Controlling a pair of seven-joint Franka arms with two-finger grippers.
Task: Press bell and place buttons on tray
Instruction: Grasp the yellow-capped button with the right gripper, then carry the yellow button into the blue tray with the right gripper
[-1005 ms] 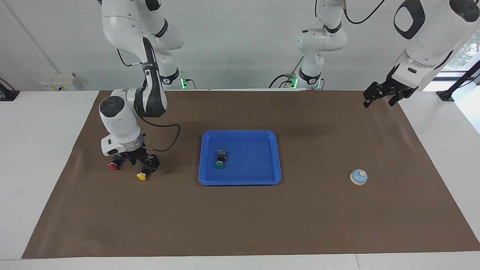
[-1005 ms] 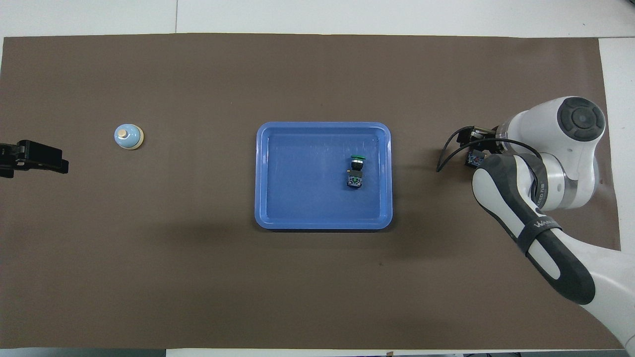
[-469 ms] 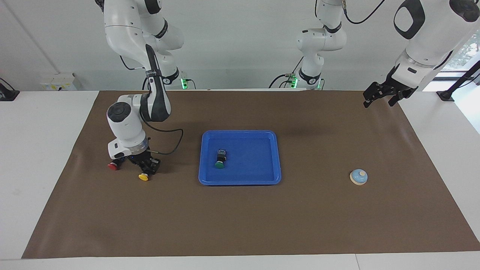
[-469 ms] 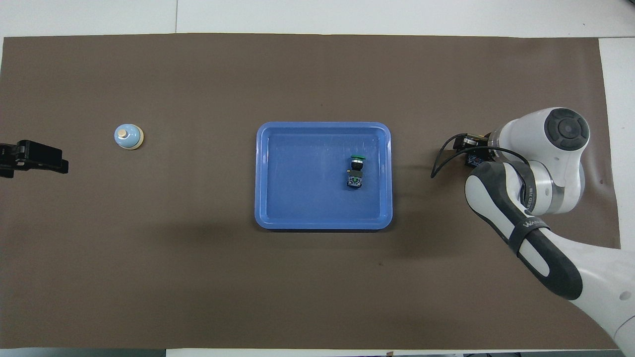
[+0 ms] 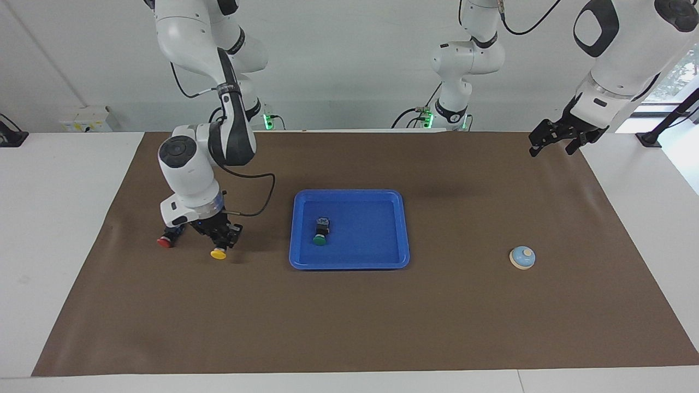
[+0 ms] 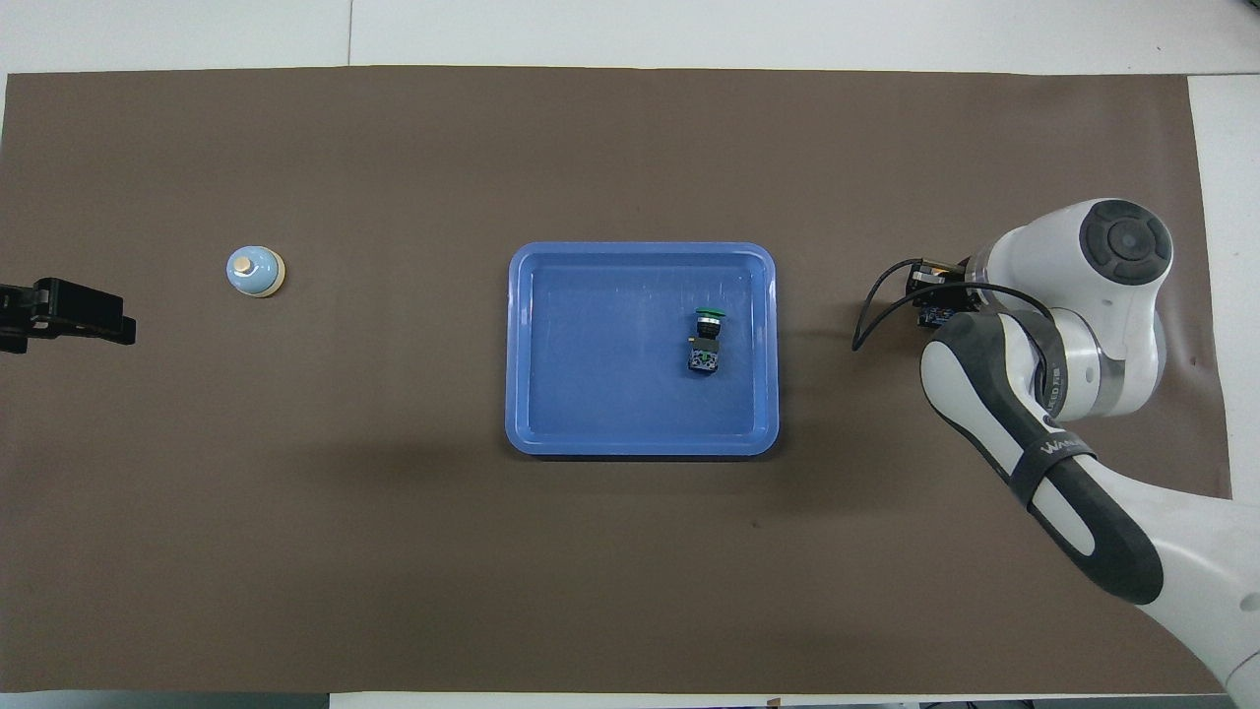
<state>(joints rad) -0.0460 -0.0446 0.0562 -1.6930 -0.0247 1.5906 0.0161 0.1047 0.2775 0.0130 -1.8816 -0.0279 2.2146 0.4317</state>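
My right gripper [image 5: 223, 239] is shut on the yellow button [image 5: 219, 253] and holds it just above the mat, between the red button [image 5: 165, 240] and the blue tray [image 5: 349, 192]. In the overhead view the right gripper [image 6: 935, 298] is mostly under its own wrist and the red button is hidden. The green button [image 5: 320, 233] lies on its side in the tray [image 6: 640, 249]; it also shows in the overhead view [image 6: 705, 341]. The light blue bell [image 5: 522, 257] stands on the mat toward the left arm's end [image 6: 255, 271]. My left gripper [image 5: 551, 141] waits open and empty, raised over the mat's end [image 6: 64, 313].
A brown mat [image 5: 349, 327] covers the table, with white table surface [image 5: 49, 229] beyond its ends. A black cable [image 5: 256, 204] loops from the right wrist toward the tray.
My right gripper has closed on the yellow button, lifted it slightly and carried it a little toward the tray, away from the red button. The left arm has not moved.
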